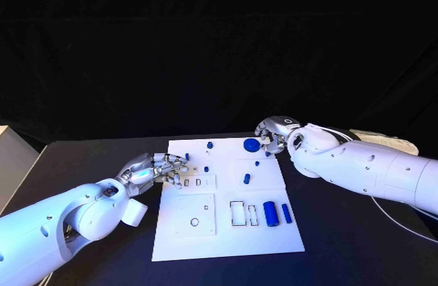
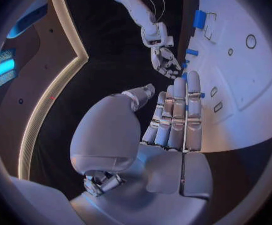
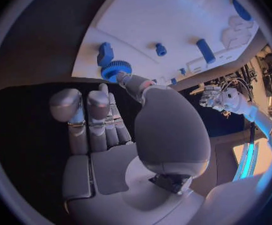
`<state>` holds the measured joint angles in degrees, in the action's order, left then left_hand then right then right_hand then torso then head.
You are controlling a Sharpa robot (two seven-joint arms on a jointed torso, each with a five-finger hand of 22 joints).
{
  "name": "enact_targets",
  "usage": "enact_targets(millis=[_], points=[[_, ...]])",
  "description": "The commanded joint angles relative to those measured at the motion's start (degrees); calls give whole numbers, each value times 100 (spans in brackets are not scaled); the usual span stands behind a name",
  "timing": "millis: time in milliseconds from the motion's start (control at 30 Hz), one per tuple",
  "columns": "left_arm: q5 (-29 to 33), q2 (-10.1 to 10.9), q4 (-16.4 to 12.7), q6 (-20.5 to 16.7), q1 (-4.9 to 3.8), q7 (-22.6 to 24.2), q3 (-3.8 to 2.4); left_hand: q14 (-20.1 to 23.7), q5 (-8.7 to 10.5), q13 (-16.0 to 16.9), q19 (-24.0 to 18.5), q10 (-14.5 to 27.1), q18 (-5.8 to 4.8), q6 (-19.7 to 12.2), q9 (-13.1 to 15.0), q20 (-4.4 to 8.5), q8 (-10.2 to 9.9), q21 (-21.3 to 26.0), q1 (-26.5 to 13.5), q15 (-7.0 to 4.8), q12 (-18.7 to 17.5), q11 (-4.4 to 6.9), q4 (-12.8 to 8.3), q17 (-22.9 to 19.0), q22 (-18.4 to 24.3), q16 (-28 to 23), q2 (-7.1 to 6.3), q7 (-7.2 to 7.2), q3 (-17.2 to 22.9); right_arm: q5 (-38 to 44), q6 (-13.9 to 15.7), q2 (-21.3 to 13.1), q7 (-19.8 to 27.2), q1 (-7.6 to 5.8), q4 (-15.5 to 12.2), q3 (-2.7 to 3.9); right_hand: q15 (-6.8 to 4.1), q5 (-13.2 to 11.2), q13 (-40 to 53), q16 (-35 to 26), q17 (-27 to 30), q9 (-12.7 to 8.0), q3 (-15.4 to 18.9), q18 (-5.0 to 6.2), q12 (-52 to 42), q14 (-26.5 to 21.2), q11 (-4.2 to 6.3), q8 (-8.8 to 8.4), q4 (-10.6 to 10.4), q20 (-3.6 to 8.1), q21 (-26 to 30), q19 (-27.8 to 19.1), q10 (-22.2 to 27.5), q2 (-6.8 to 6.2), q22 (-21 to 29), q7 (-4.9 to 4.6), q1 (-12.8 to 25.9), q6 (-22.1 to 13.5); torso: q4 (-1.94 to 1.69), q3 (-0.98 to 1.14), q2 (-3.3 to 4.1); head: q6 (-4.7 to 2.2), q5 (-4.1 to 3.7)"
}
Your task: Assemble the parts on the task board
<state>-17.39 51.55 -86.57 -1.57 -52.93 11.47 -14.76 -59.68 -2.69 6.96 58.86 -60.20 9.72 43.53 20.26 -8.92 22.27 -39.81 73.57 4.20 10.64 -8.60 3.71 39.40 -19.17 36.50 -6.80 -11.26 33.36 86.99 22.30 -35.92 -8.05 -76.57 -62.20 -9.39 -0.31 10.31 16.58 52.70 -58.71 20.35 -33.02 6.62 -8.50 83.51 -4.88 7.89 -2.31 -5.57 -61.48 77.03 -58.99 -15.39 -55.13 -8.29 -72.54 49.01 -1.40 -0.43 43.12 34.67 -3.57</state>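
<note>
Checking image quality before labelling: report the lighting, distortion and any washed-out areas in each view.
Head view: black backdrop and table, bluish light on the arms, task board bright but readable. Left wrist view: fisheye bends the board's edges; left hand sharp. Right wrist view: board surface partly washed out, yet the blue gear stays distinct beyond the right hand.

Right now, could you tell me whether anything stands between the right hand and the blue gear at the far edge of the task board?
Nothing visible does. The right hand sits just beside the blue gear, fingers apart and empty, at the far right edge of the task board. In the right wrist view the thumb tip nearly reaches the gear, with no part between.
</note>
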Motion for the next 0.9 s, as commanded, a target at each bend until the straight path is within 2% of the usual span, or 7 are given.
enact_targets(millis=[33,300,467,567,600,633,900], points=[[1,-11,-21,122,2,20,-1,7,-8,-8,26,35,78,-42,5,-21,-13,28,-45,3,-20,6,23,-8,5,-33,0,-136,-12,537,-29,48,-336,16,47,-1,13,-28,-26,78,-36,4,81,47,-23,36,1,-31,-7,-1,-66,65,14,-28,-70,8,-43,-11,-32,6,19,-5,-26],[1,-5,-47,140,3,1,0,7,-8,-8,26,35,78,-42,5,-21,-13,28,-45,3,-20,6,23,-8,5,-33,0,-136,-12,604,51,154,-444,41,102,0,-100,14,364,258,-100,45,618,29,-977,61,164,-24,-68,92,-154,136,-512,39,-223,10,-186,-44,-49,3,22,25,-34],[1,13,-61,146,3,-19,0,8,-8,-9,26,37,77,-45,6,-23,-14,37,-56,5,-22,5,34,-8,12,-38,5,-136,-16,533,133,177,-476,44,86,1,-215,25,2718,998,-626,131,1002,-60,-4294,186,297,171,-323,203,-480,302,497,111,-724,103,-381,-115,-61,-3,40,39,-29],[-1,20,-64,148,3,-29,1,9,-8,-10,26,38,77,-47,6,-24,-14,40,-59,6,-22,4,36,-8,14,-39,6,-136,-17,471,184,191,-513,45,104,2,-214,29,3644,1421,-987,153,988,-75,-5289,251,292,262,-404,206,-572,332,49,113,-856,112,-401,-125,-51,3,36,46,-18],[-2,23,-66,150,3,-32,1,9,-8,-10,26,38,77,-47,6,-24,-14,40,-59,6,-22,4,36,-8,14,-39,6,-136,-17,435,191,196,-525,45,113,2,-210,42,4555,1820,-1303,158,1003,-168,-6139,368,287,301,-441,196,-946,498,-698,113,-1288,115,-393,-142,-53,2,32,50,-18],[-2,26,-69,152,2,-37,1,9,-8,-10,26,38,77,-47,6,-24,-14,40,-59,6,-22,4,36,-8,14,-39,6,-136,-17,399,189,200,-534,45,121,2,-194,39,4828,2307,-1729,161,1011,-95,-6392,463,277,328,-467,186,-636,372,-891,115,-954,114,-396,-149,-55,1,31,52,-17],[-22,54,-87,168,2,-71,1,12,-8,-10,25,40,76,-48,6,-25,-14,44,-64,8,-23,4,42,-8,17,-43,8,-136,-18,142,62,222,-555,42,134,4,-139,43,6041,3091,-2416,155,1141,-213,-7359,541,214,428,-637,138,-1100,638,-1922,160,-1510,77,-363,-196,-57,2,33,89,0]])
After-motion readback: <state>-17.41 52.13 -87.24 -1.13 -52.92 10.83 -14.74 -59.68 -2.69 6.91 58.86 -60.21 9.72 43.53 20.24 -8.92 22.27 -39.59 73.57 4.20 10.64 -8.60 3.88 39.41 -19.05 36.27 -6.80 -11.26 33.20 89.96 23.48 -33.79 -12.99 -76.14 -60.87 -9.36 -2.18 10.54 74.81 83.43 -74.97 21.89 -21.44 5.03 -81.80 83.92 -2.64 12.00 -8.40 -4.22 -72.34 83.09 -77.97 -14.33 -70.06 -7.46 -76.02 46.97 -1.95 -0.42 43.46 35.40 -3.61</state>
